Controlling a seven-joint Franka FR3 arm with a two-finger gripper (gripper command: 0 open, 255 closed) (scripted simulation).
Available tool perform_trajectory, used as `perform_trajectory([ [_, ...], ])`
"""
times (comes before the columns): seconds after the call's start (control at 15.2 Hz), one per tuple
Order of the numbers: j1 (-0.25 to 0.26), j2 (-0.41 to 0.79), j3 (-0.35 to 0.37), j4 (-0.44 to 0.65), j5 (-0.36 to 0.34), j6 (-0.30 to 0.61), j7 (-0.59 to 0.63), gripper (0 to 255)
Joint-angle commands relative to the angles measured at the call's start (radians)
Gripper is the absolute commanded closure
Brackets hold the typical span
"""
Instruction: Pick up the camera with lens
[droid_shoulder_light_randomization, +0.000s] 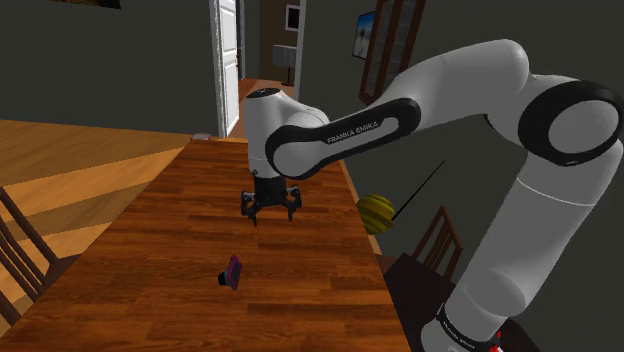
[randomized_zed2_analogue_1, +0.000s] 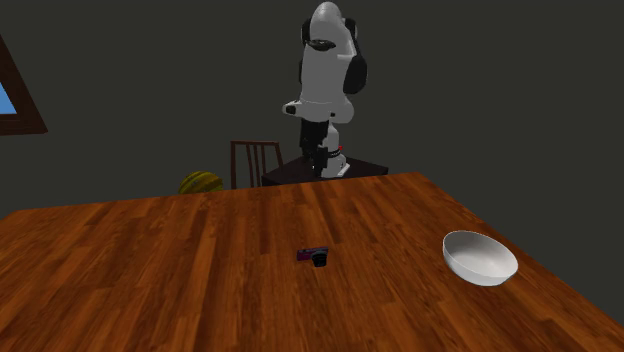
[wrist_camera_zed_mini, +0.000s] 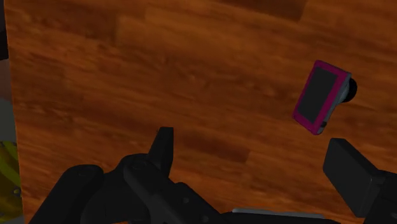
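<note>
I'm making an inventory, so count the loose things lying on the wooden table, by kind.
Magenta camera: 1
White bowl: 1
Total: 2

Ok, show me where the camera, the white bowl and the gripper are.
pink compact camera (wrist_camera_zed_mini: 320, 97): wrist view, on its dark rear screen.
white bowl (randomized_zed2_analogue_1: 480, 256): second exterior view, on its inner wall.
gripper (droid_shoulder_light_randomization: 272, 211): shoulder view, midway between its open fingertips.
</note>
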Motion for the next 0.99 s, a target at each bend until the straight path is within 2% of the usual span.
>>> perform_trajectory([
  [0.0, 0.019, 0.103, 0.011, 0.058, -0.062, -0.005, 0.091, 0],
  [0.46, 0.149, 0.445, -0.035, 0.325, -0.215, -0.082, 0.312, 0],
  [0.92, 0.295, 0.781, -0.116, 0.688, -0.273, -0.206, 0.424, 0],
])
